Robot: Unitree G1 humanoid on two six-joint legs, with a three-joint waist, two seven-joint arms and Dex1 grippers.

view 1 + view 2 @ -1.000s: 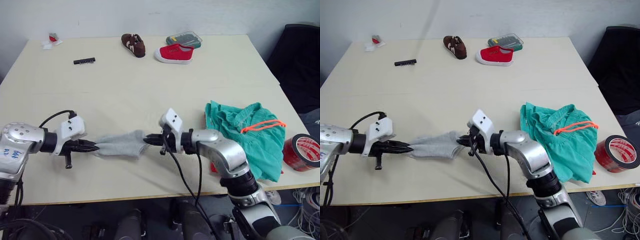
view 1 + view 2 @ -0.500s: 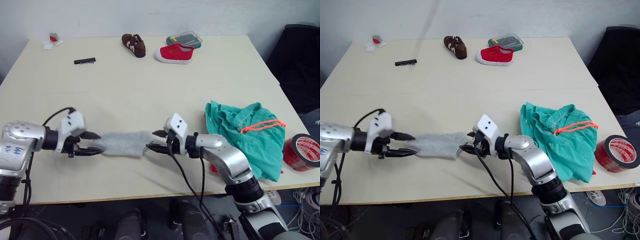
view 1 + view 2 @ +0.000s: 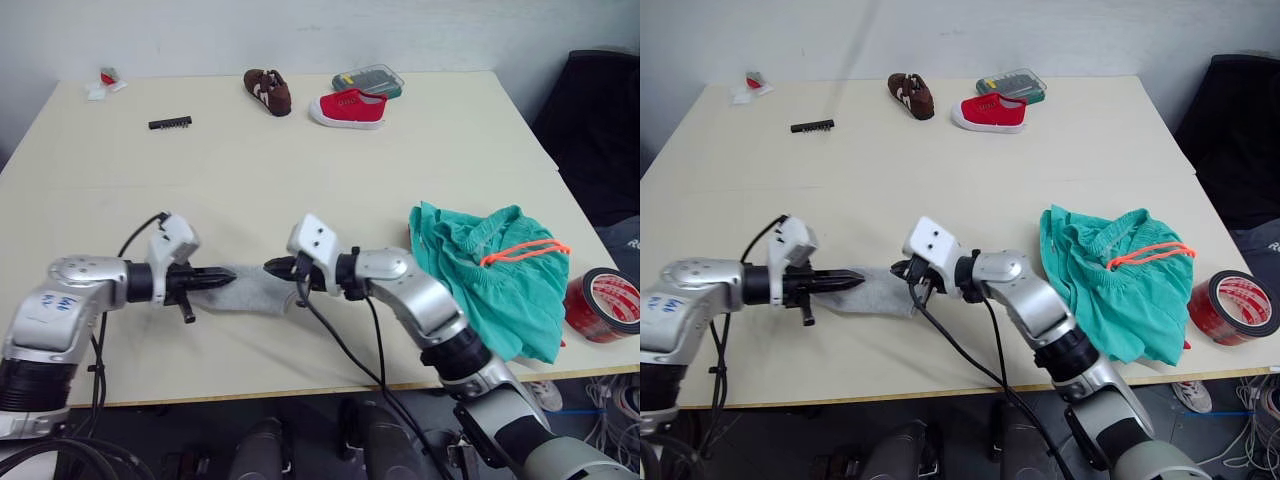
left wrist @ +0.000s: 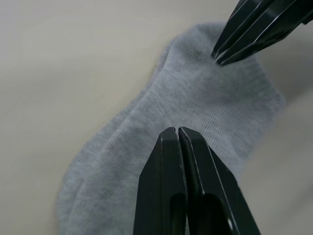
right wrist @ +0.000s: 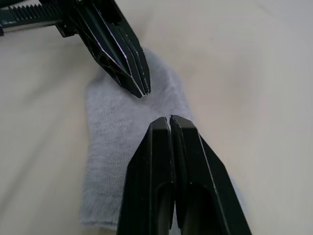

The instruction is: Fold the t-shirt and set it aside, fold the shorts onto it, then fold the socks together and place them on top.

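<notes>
Both hands closed, empty: left hand [image 3: 228,276] & right hand [image 3: 271,268] point tip-to-tip, low over the socks [image 4: 195,112]. Socks lie flat on tabletop [image 3: 300,170] under/between the tips, grey knit, stacked. Shorts [image 3: 495,270] folded well to the right of right hand.

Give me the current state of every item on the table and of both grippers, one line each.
Light grey knit socks: lying flat on the table between the two grippers.
Teal-green shorts with orange drawstring: folded, at the table's right edge.
Left gripper: shut, tips over the socks.
Right gripper: shut, tips over the socks.
Red canvas shoe: upright, far side.
Brown shoe: upright beside it.
</notes>
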